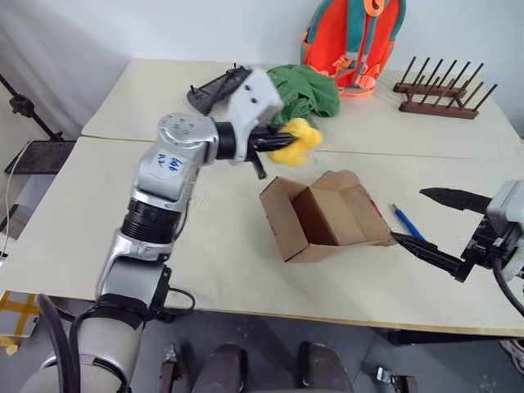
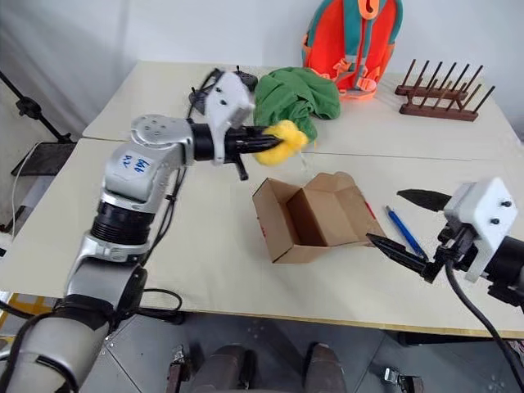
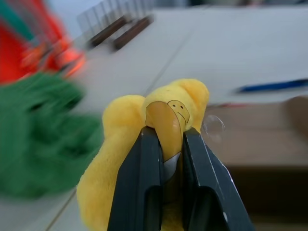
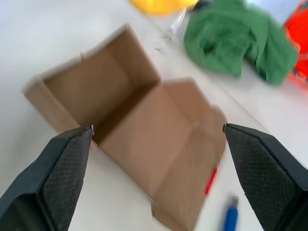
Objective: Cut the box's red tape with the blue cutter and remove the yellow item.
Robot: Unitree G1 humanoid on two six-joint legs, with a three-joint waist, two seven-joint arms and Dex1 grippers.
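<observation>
Two grippers are noted. The left gripper [image 1: 274, 146] is clenched on the yellow item [image 1: 296, 143], held in the air above the table [image 1: 123, 213], to the left of and farther away than the box [image 1: 323, 217]; in the left wrist view the black fingers [image 3: 144, 183] are seen pinching the lump from both sides. The item is judged already out of the box, so only a set-down is judged to remain.

The deciding relation: bare table lies directly below and to the near left of the held item, while the box stands near and to the right of it. A drop straight down or to the left is judged clear.

The box lies open, its flaps folded out, its long axis running left-far to right-near; the cavity looks empty. A sliver of red tape [image 4: 210, 180] is seen on the right flap. The blue cutter [image 1: 407, 222] lies on the table just right of the box, pointing near-right to far-left.

The right gripper [image 1: 438, 223] stands wide open, holding nothing, near the cutter and the box's right end.

Behind the item lie a green cloth [image 1: 311, 90] and a dark controller [image 1: 217, 88], both close enough to be brushed if the item is carried farther away.
</observation>
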